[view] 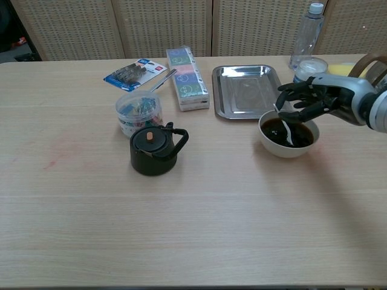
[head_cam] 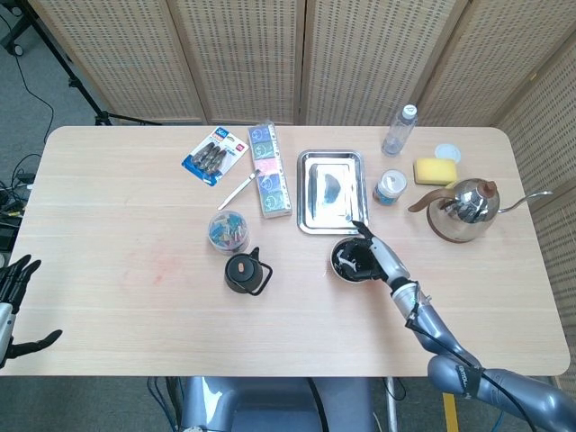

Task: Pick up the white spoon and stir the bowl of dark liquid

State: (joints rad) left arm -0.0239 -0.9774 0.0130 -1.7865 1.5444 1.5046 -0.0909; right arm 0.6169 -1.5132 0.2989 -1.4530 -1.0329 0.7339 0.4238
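The right hand (view: 308, 101) holds the white spoon (view: 284, 127), its tip dipped in the bowl of dark liquid (view: 288, 134). Just behind the bowl lies a metal tray (view: 245, 90); well to the bowl's left stands a black teapot (view: 154, 149).
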